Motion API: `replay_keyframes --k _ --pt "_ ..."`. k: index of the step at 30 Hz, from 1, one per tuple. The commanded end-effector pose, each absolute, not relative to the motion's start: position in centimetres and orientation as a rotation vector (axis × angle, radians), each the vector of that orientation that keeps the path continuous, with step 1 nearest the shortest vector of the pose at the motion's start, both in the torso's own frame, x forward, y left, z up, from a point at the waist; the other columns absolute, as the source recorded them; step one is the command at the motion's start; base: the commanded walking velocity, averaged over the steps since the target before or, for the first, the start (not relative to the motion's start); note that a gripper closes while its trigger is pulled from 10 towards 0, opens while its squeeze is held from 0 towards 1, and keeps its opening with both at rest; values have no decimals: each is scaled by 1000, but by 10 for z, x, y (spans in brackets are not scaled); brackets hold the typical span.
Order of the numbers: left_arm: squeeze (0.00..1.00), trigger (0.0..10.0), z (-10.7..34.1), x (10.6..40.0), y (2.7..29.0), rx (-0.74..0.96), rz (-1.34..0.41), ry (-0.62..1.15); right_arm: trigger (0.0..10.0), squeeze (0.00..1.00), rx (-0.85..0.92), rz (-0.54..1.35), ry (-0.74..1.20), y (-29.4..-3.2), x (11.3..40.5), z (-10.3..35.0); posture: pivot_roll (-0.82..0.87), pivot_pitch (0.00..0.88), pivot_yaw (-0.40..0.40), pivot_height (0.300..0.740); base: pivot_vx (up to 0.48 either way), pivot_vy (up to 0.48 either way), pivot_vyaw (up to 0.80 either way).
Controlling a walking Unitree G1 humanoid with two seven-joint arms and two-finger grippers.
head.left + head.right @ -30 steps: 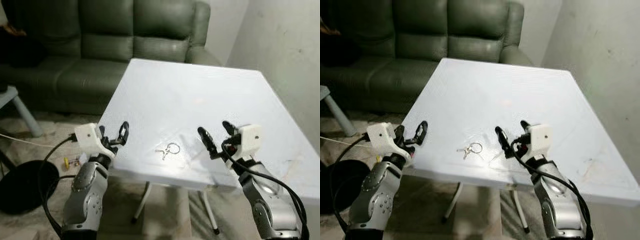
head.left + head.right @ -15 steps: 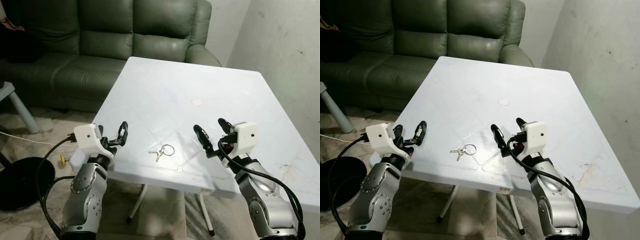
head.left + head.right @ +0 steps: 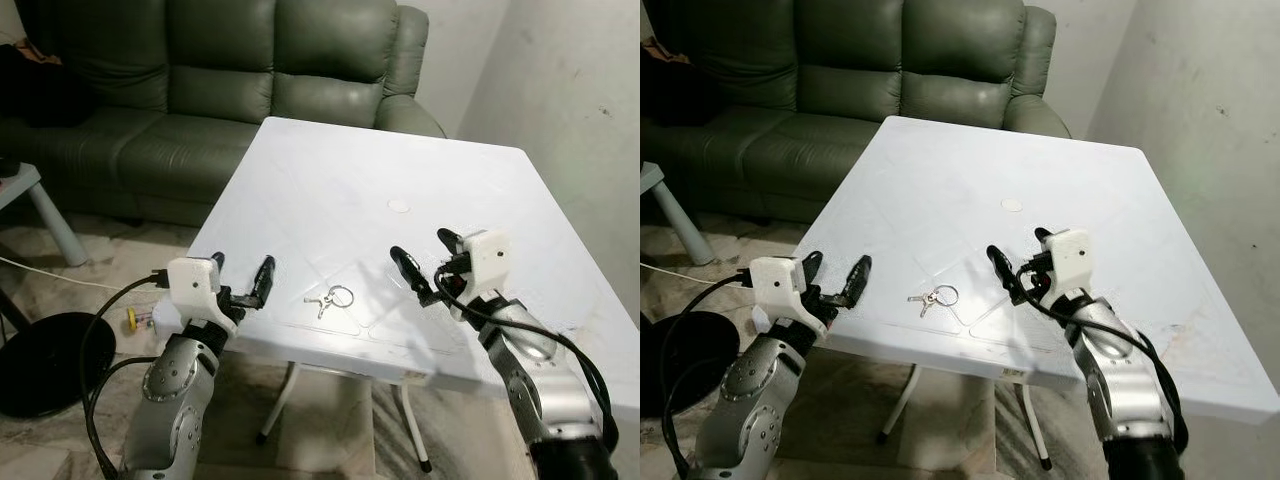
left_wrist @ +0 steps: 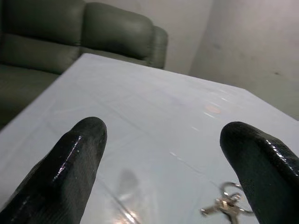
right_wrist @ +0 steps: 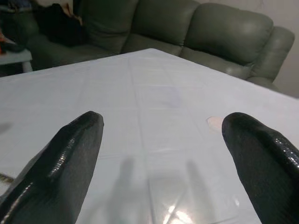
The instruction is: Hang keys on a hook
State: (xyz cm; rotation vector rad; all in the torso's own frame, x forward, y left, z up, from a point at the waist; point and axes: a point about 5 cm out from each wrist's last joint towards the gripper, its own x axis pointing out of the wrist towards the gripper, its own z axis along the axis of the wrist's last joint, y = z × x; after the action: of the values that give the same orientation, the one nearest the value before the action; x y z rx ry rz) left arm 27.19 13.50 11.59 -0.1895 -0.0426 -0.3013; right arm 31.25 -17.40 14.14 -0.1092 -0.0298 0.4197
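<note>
The keys (image 3: 329, 298) lie flat on the white desk (image 3: 400, 170) near its near edge, between the two claws and untouched by either. The left claw (image 3: 240, 283) hovers at the desk's near-left edge with its fingers spread, nothing between them; the right claw (image 3: 425, 262) hangs over the desk to the right of the keys, also open and empty.

The step in hand looks like the approach to the pickup. To do it well, whichever claw goes in should come down over the ring (image 3: 945, 294) rather than the blades, since the ring gives a thin loop to pinch and later to slip over a hook (no hook can be seen here). Fingertips should nearly meet the desk before closing, as the keys lie very flat.

Against the frame a second ago, the left claw has swung inward toward the keys, and the right claw sits slightly lower. The camera has also shifted a little.
</note>
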Motion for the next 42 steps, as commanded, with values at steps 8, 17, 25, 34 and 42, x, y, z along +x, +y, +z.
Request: replay_keyframes --k 8,17,25,34,42 --pt "0 10000 116 264 127 -156 -328 -56 10000 0 -171 481 -40 -167 331 151 21 0 -92 740 0 0 0" --pt "0 10000 111 248 114 -161 -357 -50 10000 0 -193 610 -41 -150 342 152 45 20 -116 740 0 0 0" --pt "0 10000 109 237 107 -166 -365 -45 10000 0 -219 718 -24 -137 344 149 56 37 -133 740 0 0 0" --pt "0 10000 108 230 102 -172 -384 -32 10000 0 -238 776 -8 -131 349 146 69 53 -139 740 0 0 0" --pt "0 10000 109 229 100 -177 -390 -29 10000 0 -247 889 34 -123 347 142 73 54 -136 740 0 0 0"
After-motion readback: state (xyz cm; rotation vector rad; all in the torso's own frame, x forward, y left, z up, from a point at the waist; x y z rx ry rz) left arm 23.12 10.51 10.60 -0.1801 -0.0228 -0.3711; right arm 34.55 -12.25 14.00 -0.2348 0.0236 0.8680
